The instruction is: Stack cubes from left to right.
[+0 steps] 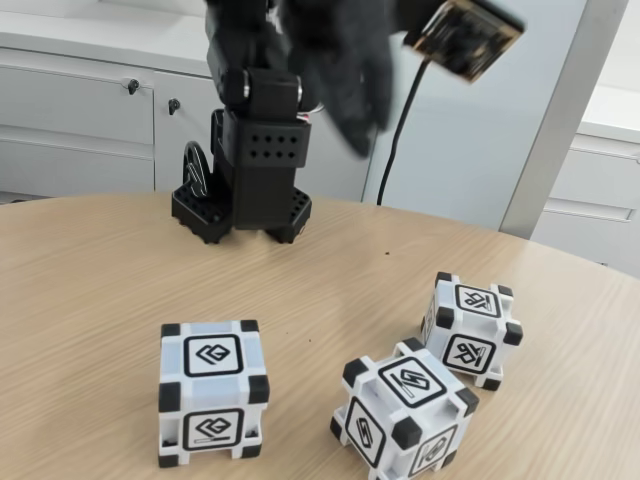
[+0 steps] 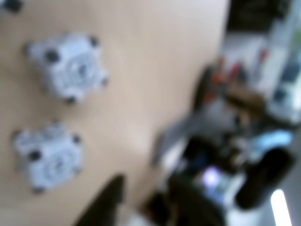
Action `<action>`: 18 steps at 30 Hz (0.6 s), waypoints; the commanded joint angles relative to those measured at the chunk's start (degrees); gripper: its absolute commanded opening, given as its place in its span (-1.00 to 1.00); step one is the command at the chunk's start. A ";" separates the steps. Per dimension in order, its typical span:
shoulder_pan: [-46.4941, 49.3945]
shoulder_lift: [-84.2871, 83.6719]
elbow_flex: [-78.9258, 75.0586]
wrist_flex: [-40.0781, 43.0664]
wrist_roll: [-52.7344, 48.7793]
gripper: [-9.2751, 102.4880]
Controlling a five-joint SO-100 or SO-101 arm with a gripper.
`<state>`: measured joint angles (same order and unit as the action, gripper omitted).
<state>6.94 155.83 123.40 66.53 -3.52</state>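
Your pincer [image 1: 345, 95] was a dark blur high above the far edge of the tabletop [image 1: 90, 270] in the fixed view; how far it gaped, or whether it held anything, I could not tell. All three cubes sat well below it by the near edge: the left cube [image 1: 212, 392], the middle cube [image 1: 402, 418] and the right cube [image 1: 470, 330]. You'd do best to slow down, square up and descend straight. In the wrist view, two cubes [image 2: 66, 66] [image 2: 47, 157] lay blurred near the tabletop's left edge.
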 commanded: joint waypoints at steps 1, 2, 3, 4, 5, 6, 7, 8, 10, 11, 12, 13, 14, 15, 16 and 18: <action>-4.92 -10.20 -11.51 -1.05 -6.50 -0.83; -6.50 -12.48 -13.97 -1.05 -6.42 -0.83; -7.65 -14.41 -16.35 -1.05 -5.36 -0.83; -8.44 -16.08 -18.63 -1.05 -3.25 -0.83; -8.96 -17.49 -20.74 -1.05 -0.88 -0.83; -9.23 -18.54 -22.59 -1.05 -0.70 -0.79; -9.23 -19.34 -23.99 -1.05 -0.09 -0.69; -9.23 -19.86 -25.14 -1.05 3.08 -0.68; -9.23 -20.30 -26.72 -1.05 7.82 -0.72; -9.23 -20.30 -27.16 -1.05 9.40 -0.71; -9.23 -20.30 -27.33 -1.05 11.51 -0.65; -9.23 -20.57 -27.33 -1.05 14.24 -0.59; -9.23 -20.92 -27.33 -1.05 16.96 -0.50; -9.23 -21.53 -27.33 -1.05 17.31 -0.42; -9.23 -22.50 -27.33 -1.05 12.48 -0.41; -9.32 -25.66 -27.33 -1.05 7.03 -0.40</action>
<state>-1.93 132.89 98.96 66.45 9.40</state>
